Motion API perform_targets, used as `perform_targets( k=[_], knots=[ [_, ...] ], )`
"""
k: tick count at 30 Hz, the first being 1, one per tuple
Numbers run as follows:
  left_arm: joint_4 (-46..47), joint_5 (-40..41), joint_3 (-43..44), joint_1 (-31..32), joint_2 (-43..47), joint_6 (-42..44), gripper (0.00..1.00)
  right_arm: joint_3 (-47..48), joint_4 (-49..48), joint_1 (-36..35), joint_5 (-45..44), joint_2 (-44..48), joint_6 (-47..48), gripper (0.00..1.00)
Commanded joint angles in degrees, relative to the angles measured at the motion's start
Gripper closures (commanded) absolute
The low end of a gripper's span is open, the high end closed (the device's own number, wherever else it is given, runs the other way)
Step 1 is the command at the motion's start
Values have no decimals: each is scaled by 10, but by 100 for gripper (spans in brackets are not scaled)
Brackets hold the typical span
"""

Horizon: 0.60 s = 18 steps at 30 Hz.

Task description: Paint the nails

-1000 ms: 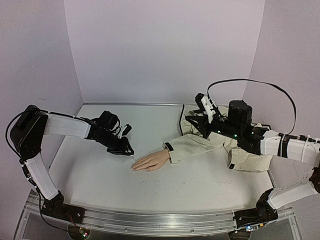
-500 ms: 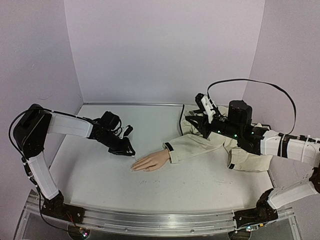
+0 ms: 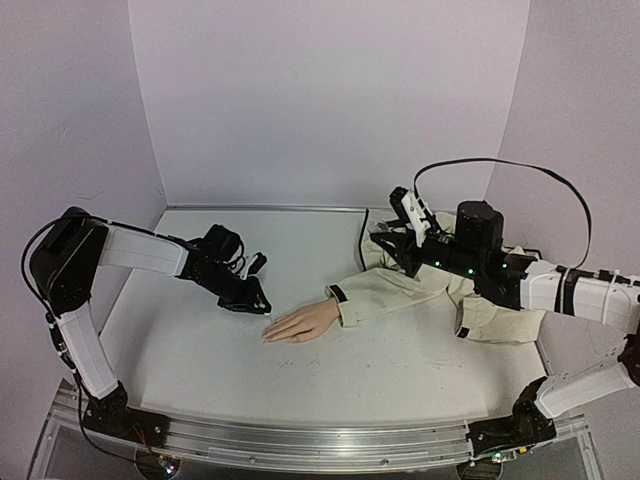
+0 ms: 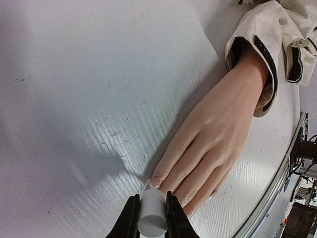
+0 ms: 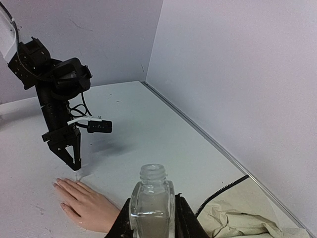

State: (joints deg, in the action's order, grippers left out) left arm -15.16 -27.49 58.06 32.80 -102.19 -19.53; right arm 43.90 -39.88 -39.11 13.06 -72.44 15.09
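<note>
Left gripper [image 4: 150, 210] clamps a white brush cap [image 4: 152, 222] beside the mannequin hand's [image 4: 218, 129] nails [image 4: 157, 179], while the right gripper [image 5: 151, 220] grips an uncapped clear bottle [image 5: 151, 198].

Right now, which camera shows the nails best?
Left wrist: it looks at the hand close up, so the nails show at the fingertips. In the top and right wrist views the hand is small and its nails are too small to make out.

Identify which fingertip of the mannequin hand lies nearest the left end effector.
The outermost fingertip of the mannequin hand, farthest from the arm bases. It lies just ahead of the left end effector and its white cylinder; the others sit aside.
</note>
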Motion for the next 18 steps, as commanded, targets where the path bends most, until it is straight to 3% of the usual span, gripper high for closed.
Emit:
perform_targets(
  k=[1, 18],
  knots=[
    [21, -15, 25, -2, -7, -1, 100, 25, -44, 4, 7, -1, -6, 100],
    [19, 1, 4, -3, 4, 0, 100, 26, -43, 4, 7, -2, -5, 100]
  ],
)
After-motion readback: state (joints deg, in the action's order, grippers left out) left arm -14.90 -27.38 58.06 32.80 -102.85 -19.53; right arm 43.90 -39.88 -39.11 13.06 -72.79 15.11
